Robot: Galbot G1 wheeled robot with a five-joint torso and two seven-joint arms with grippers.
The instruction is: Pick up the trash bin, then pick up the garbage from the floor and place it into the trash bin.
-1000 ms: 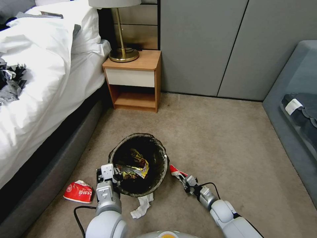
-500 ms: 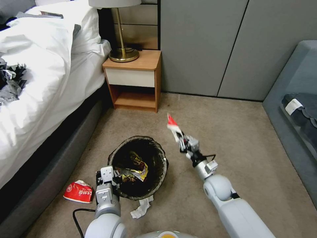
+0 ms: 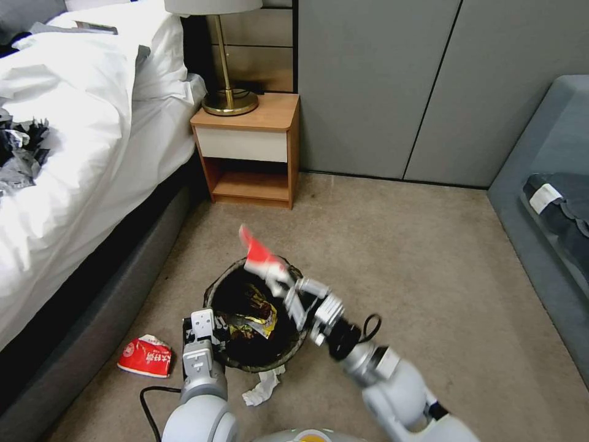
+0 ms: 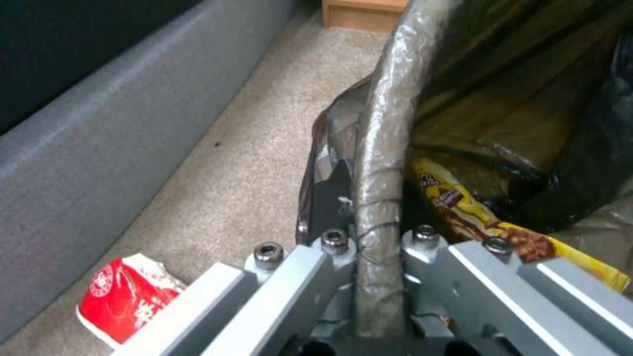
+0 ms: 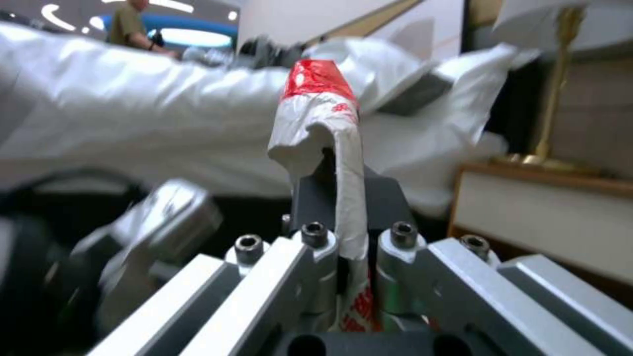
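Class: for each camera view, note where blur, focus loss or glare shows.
Head view: sharp overall, with slight motion smear on the red-and-white wrapper. Left wrist view: the bag liner over the bin's rim shows pale sheen. Right wrist view: the bed and lamp behind are soft; the left gripper is smeared.

Beige carpet (image 3: 392,245) — grey wall panels (image 3: 380,86), wooden nightstand (image 3: 248,147), white bed (image 3: 80,141).

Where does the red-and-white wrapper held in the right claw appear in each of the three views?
Head view: held wrapper sticks up over the trash bin's far rim, pinched by the right claw.
Right wrist view: same wrapper stands upright at centre, before the white bedding.
Left wrist view: not in it.
Shared landmark: brass lamp.
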